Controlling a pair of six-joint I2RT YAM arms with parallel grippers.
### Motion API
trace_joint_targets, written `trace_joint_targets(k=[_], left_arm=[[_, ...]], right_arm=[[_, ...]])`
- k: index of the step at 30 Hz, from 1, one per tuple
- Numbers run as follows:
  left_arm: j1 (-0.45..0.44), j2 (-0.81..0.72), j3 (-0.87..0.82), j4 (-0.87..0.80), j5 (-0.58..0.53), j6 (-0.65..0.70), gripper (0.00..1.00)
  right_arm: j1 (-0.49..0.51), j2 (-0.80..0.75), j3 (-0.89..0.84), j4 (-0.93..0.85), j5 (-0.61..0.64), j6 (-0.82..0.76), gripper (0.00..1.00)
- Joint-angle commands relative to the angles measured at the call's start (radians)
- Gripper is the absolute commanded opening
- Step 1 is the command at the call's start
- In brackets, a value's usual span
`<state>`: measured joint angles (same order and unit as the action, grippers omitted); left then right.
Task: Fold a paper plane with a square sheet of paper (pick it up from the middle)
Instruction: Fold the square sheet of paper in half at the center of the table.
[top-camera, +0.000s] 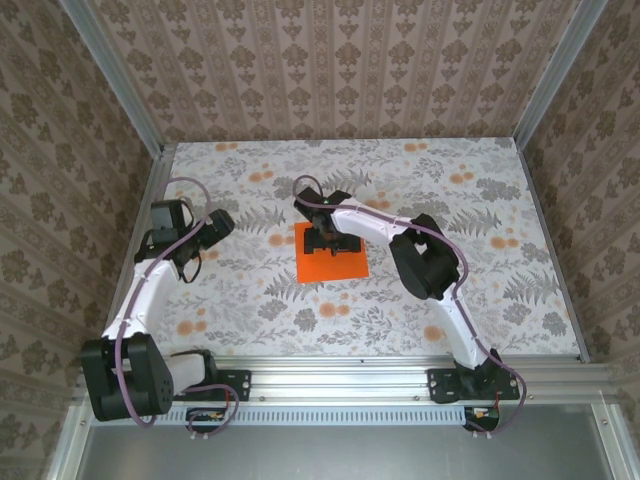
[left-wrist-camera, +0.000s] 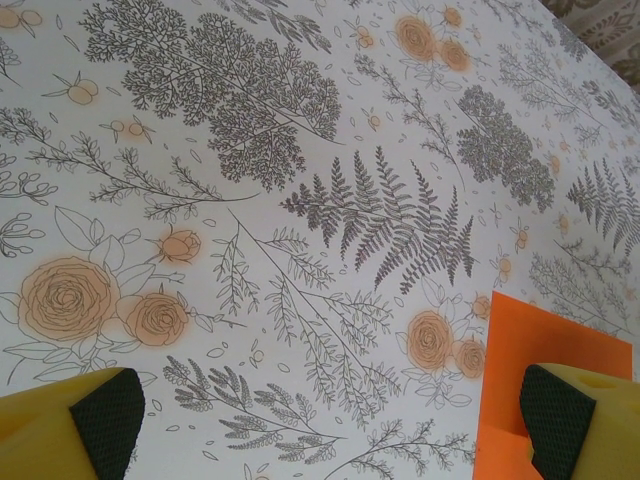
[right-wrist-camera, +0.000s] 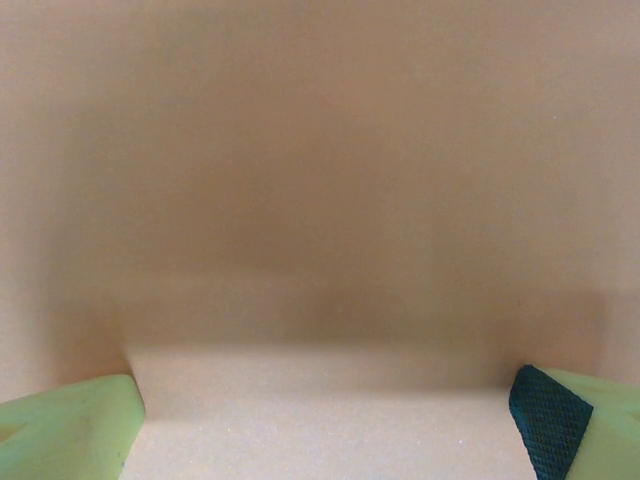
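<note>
The paper (top-camera: 332, 255) lies flat mid-table on the flowered cloth (top-camera: 470, 290). The right gripper (top-camera: 325, 238) is down close over its middle, jaws spread wide, grasping nothing. The left gripper (left-wrist-camera: 330, 425), equally spread and empty, hovers above the cloth well to the left of the paper.

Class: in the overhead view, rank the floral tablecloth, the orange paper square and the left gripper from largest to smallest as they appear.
1. Floral tablecloth
2. Orange paper square
3. Left gripper, smallest even though raised toward the camera
</note>
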<state>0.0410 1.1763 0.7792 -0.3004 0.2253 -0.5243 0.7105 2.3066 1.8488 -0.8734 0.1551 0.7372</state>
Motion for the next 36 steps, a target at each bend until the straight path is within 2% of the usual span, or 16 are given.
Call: trace_joint_targets(k=[1, 10, 15, 19, 24, 30, 36], left_arm=[[0.005, 0.005, 0.007, -0.004, 0.021, -0.011, 1.0], [0.005, -0.001, 0.006, -0.018, 0.025, -0.009, 1.0], [0.006, -0.003, 0.006, -0.023, 0.025, -0.008, 1.0], [0.005, -0.003, 0.001, -0.027, 0.033, -0.015, 1.0], [0.006, 0.002, -0.021, -0.023, 0.064, -0.04, 1.0], [-0.003, 0.015, -0.065, 0.012, 0.144, -0.074, 1.0], [-0.046, 0.034, -0.099, 0.065, 0.203, -0.118, 1.0]], right_arm=[[0.003, 0.077, -0.095, -0.042, -0.086, 0.002, 0.98], [-0.002, 0.103, -0.126, -0.078, -0.022, -0.037, 0.91], [-0.002, 0.101, -0.138, -0.071, -0.028, -0.04, 0.89], [-0.002, 0.066, -0.148, -0.03, -0.054, -0.041, 0.81], [-0.006, -0.014, -0.178, 0.062, -0.1, -0.033, 0.64], [-0.021, -0.161, -0.256, 0.227, -0.221, -0.033, 0.41], [-0.052, -0.347, -0.42, 0.53, -0.459, 0.012, 0.33]])
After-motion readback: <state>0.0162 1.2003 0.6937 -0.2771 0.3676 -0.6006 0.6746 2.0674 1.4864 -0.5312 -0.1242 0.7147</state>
